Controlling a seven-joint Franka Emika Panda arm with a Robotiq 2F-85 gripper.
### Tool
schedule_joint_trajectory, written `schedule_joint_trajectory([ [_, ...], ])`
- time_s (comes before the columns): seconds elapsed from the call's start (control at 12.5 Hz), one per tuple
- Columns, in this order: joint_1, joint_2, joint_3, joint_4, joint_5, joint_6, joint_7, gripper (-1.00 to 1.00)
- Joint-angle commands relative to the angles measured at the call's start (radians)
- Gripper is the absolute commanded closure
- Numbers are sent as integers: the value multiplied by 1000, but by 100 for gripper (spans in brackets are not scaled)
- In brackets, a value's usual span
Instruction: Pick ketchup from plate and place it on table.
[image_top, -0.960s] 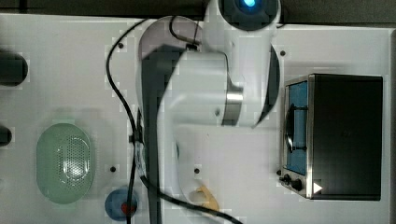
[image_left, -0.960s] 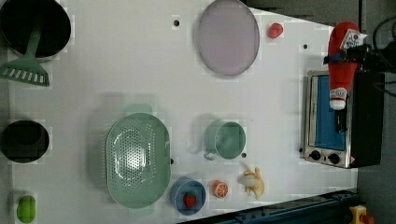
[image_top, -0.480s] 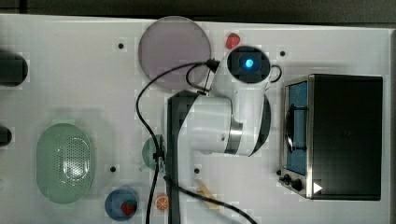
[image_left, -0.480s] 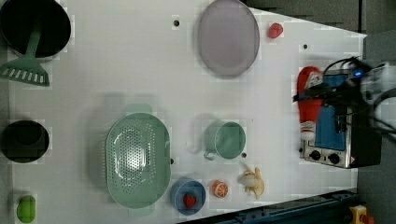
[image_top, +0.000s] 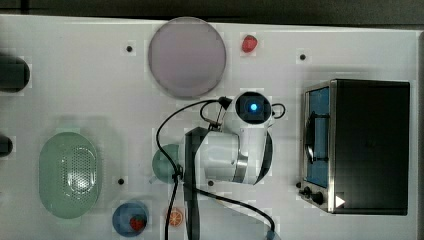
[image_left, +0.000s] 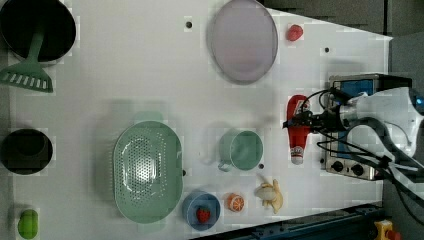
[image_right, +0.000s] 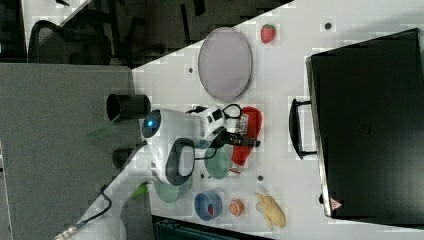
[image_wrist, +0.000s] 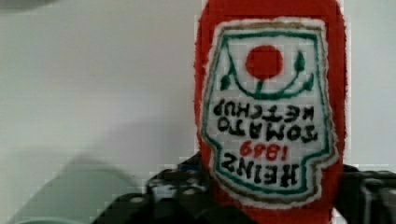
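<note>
The red ketchup (image_left: 298, 141) with its white-and-red label hangs lengthwise in my gripper (image_left: 302, 121), which is shut on its body. It is over the white table (image_left: 150, 75), between the teal mug and the oven. I cannot tell whether it touches the tabletop. In the right view the ketchup (image_right: 253, 120) sits in the gripper (image_right: 239, 136) just past the plate's near edge. The wrist view has the label of the ketchup (image_wrist: 271, 93) close up, with black fingers (image_wrist: 154, 198) on either side. The pale mauve plate (image_left: 243, 40) lies bare, as does the plate (image_top: 186, 56) in the top view.
A toaster oven (image_left: 357, 125) stands close beside the bottle, on the left view's right. A teal mug (image_left: 241, 149), a green colander (image_left: 146, 171), a blue dish (image_left: 201, 210), an orange slice (image_left: 235, 202) and a banana (image_left: 270, 194) lie nearby. A strawberry (image_left: 294, 32) sits beside the plate.
The arm has carried the ketchup from high up beside the plate down to the table in front of the oven. In the top view the arm has drawn off the plate.
</note>
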Motion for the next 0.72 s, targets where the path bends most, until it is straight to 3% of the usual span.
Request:
schedule_joint_trajectory([
  [0.08,4,37,6,14,4,32,36,-93],
  [0.32,4,19,9,33,4,41,40,-100],
  [0.72,5,-213,36,172,4,-177,284,-100],
])
